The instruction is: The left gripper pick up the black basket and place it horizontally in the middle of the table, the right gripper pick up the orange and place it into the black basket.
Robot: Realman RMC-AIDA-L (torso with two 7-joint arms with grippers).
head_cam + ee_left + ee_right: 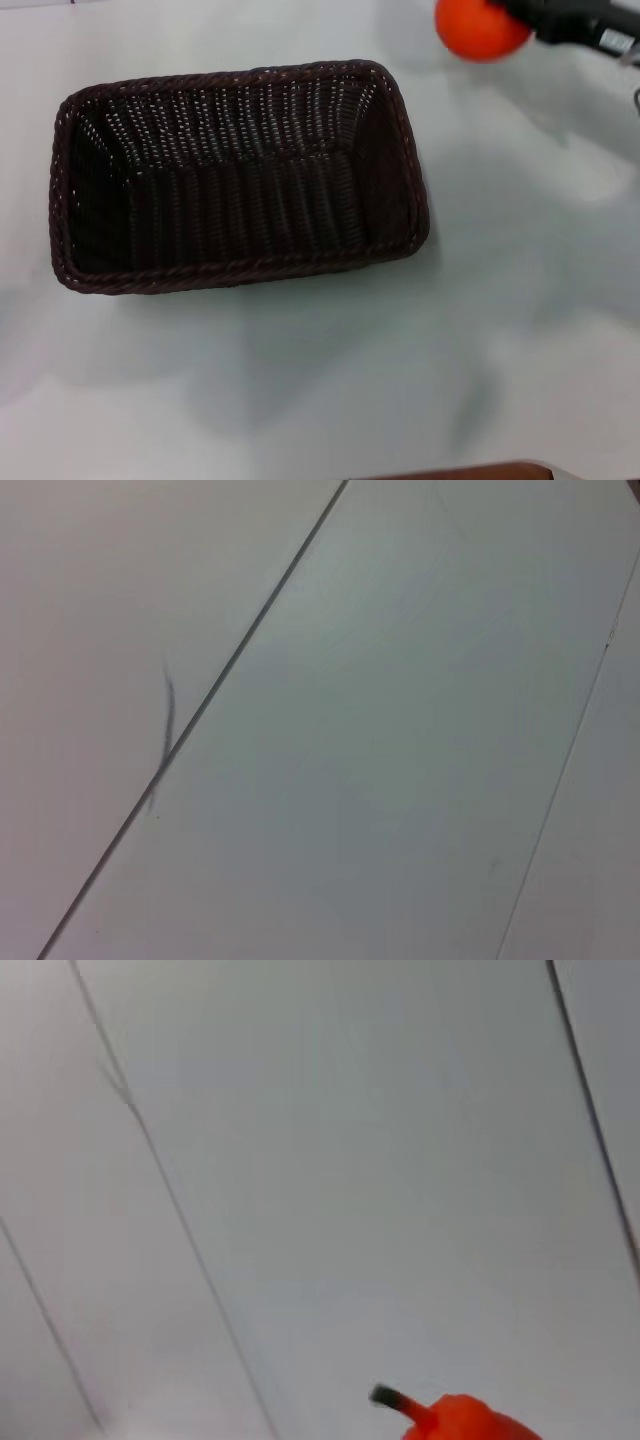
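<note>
The black basket lies lengthwise across the white table, left of centre, and is empty. The orange is at the far right of the head view, beyond the basket's far right corner. My right gripper, black with a white label, reaches in from the right and holds the orange. The orange and its dark stem also show in the right wrist view. My left gripper is out of view; its wrist view shows only white surface with thin seams.
A brown edge shows at the near side of the table. Bare white tabletop surrounds the basket on the near and right sides.
</note>
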